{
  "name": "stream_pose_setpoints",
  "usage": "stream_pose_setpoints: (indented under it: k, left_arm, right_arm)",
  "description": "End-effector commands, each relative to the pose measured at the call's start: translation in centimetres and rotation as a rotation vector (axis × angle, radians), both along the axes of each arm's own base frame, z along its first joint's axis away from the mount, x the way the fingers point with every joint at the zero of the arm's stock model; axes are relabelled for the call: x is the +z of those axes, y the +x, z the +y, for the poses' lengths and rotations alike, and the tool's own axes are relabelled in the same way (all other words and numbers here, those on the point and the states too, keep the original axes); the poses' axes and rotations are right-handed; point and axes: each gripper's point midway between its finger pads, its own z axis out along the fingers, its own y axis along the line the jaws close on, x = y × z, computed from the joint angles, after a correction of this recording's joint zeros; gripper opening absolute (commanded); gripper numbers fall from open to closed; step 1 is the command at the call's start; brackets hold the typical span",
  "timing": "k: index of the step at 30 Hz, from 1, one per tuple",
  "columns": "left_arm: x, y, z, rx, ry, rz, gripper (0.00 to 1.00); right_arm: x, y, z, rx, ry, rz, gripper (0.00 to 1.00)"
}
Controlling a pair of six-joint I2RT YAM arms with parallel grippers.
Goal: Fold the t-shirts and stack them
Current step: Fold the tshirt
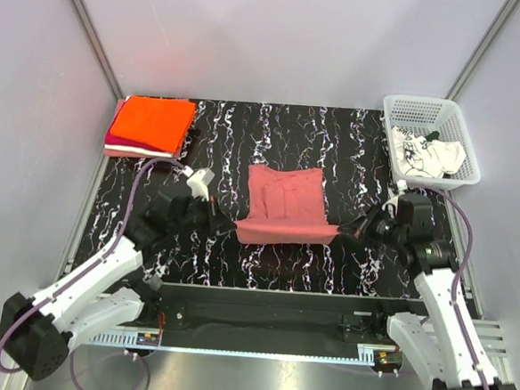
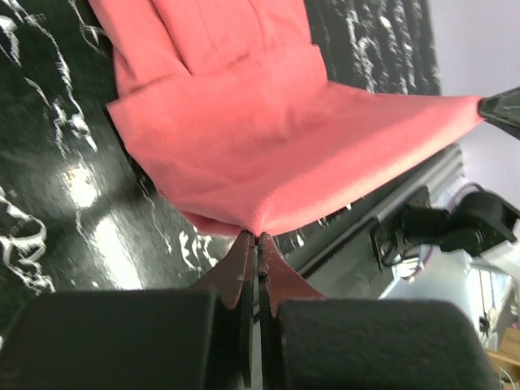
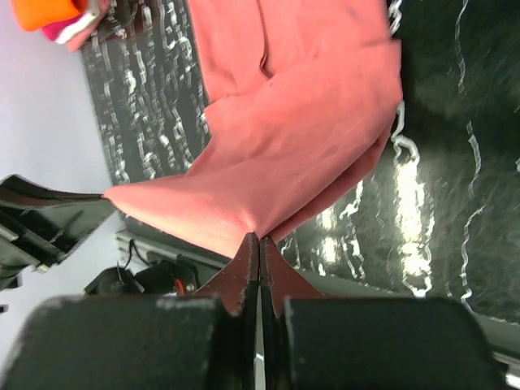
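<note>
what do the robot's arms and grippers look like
Both the left arm and right arm have white shells with black joints and bases, and a purple cable runs along each. The left gripper and right gripper have black blocky bodies ending in thin, tapered black fingers.

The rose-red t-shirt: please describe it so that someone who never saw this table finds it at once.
On the black marbled table, look midway between the orange-topped stack, far left, and the white basket, far right. The rose-red t-shirt lies there, its near corners pinched by the left gripper and right gripper. Only it is plain dusty red.
</note>
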Motion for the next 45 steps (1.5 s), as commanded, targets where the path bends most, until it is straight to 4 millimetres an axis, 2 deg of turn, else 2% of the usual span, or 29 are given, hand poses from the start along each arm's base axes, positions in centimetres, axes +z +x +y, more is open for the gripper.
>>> stream_pose_setpoints:
  k: [1, 2, 4, 5, 7, 8, 9, 11, 13, 14, 15, 17, 18, 19, 20, 21, 22, 23, 25, 26, 28, 29, 30, 31, 33, 35, 42, 44, 45]
  left_arm:
    - [2.7, 3.5, -0.2, 0.049, 0.053, -0.079, 0.0]
    - [4.3, 4.9, -0.3, 0.067, 0.061, -0.125, 0.0]
    - [3.9, 6.9, -0.6, 0.079, 0.099, -0.11, 0.0]
    - [5.3, 8.6, -0.5, 0.099, 0.094, -0.135, 0.0]
    - [4.6, 11.0, -1.0, 0.08, 0.101, -0.107, 0.0]
    - [6.3, 12.8, -1.0, 0.088, 0.082, -0.137, 0.0]
    - [5.1, 14.4, -1.1, 0.095, 0.102, -0.11, 0.0]
    - [6.5, 17.4, -0.8, 0.126, 0.103, -0.142, 0.0]
    - [4.7, 20.0, -0.8, 0.13, 0.111, -0.099, 0.0]
    - [6.0, 21.3, -1.3, 0.115, 0.091, -0.129, 0.0]
    - [3.9, 22.7, -1.8, 0.106, 0.103, -0.09, 0.0]
    - [4.2, 25.5, -2.1, 0.1, 0.089, -0.108, 0.0]
    - [1.5, 26.5, -2.6, 0.077, 0.089, -0.054, 0.0]
    - [0.8, 27.5, -3.0, 0.069, 0.08, -0.046, 0.0]
    - [1.3, 28.9, -3.2, 0.066, 0.057, -0.063, 0.0]
    - [-1.5, 30.0, -3.5, 0.063, 0.07, -0.02, 0.0]
    - [-2.3, 31.0, -3.3, 0.074, 0.072, -0.014, 0.0]
    - [-1.8, 32.3, -3.5, 0.083, 0.067, -0.034, 0.01]
    - [-4.5, 34.2, -3.1, 0.108, 0.081, -0.011, 0.12]
    - [-3.6, 35.6, -3.3, 0.117, 0.066, -0.038, 0.13]
    - [-5.5, 36.9, -3.0, 0.123, 0.066, -0.017, 0.1]
    - [-4.6, 38.0, -3.2, 0.126, 0.055, -0.043, 0.1]
    - [-5.5, 38.3, -3.0, 0.129, 0.06, -0.026, 0.12]
    - [-5.3, 38.7, -2.6, 0.136, 0.061, -0.032, 0.3]
    - [-4.0, 39.2, -2.4, 0.121, 0.063, -0.074, 0.43]
    - [-2.2, 39.2, -1.7, 0.109, 0.082, -0.116, 0.59]
    - [2.3, 34.7, -1.8, 0.039, 0.05, -0.124, 0.58]
    - [2.3, 32.3, -2.6, 0.001, 0.04, -0.101, 0.57]
    - [2.2, 31.4, -3.0, -0.013, 0.038, -0.09, 0.57]
  right_arm:
    - [2.9, 4.2, -0.9, -0.021, -0.094, -0.109, 0.0]
    - [2.4, 5.8, -1.0, -0.016, -0.124, -0.099, 0.0]
    - [2.9, 8.7, -0.9, -0.003, -0.156, -0.097, 0.0]
    - [2.9, 9.7, -1.0, 0.015, -0.182, -0.102, 0.0]
    - [4.5, 12.1, -0.9, 0.028, -0.205, -0.135, 0.0]
    - [3.1, 13.6, -0.9, 0.041, -0.226, -0.1, 0.0]
    - [3.1, 14.5, -0.9, 0.046, -0.235, -0.098, 0.0]
    - [3.1, 17.5, -1.0, 0.055, -0.256, -0.101, 0.01]
    - [2.7, 20.6, -1.0, 0.067, -0.27, -0.099, 0.04]
    - [2.3, 21.6, -1.0, 0.081, -0.272, -0.097, 0.06]
    - [1.8, 22.6, -1.0, 0.089, -0.273, -0.09, 0.06]
    - [-0.2, 25.6, -0.9, 0.101, -0.275, -0.064, 0.07]
    - [-0.9, 26.6, -0.9, 0.106, -0.275, -0.057, 0.07]
    - [-0.4, 28.2, -0.8, 0.105, -0.269, -0.075, 0.07]
    - [-3.1, 29.2, -0.6, 0.118, -0.253, -0.024, 0.07]
    - [-3.9, 30.0, -0.6, 0.122, -0.248, -0.015, 0.08]
    - [-5.4, 31.6, -0.3, 0.126, -0.241, -0.002, 0.08]
    - [-6.0, 32.3, 0.0, 0.127, -0.225, 0.008, 0.09]
    - [-5.6, 34.5, 0.5, 0.131, -0.201, -0.027, 0.09]
    - [-7.5, 35.3, 0.8, 0.138, -0.187, -0.008, 0.14]
    - [-7.6, 37.3, 1.2, 0.151, -0.173, -0.04, 0.17]
    - [-7.3, 37.8, 1.5, 0.165, -0.168, -0.059, 0.18]
    - [-7.2, 38.2, 1.4, 0.167, -0.168, -0.068, 0.28]
    - [-6.3, 38.7, 1.2, 0.16, -0.169, -0.085, 0.35]
    - [-5.2, 39.0, 0.1, 0.131, -0.172, -0.091, 0.46]
    - [-3.4, 38.6, -1.2, 0.1, -0.188, -0.1, 0.48]
    - [0.4, 32.1, -1.1, 0.119, -0.181, -0.08, 0.52]
    - [0.2, 29.7, -0.2, 0.153, -0.151, -0.066, 0.43]
    - [-1.4, 28.1, 0.2, 0.174, -0.129, -0.021, 0.39]
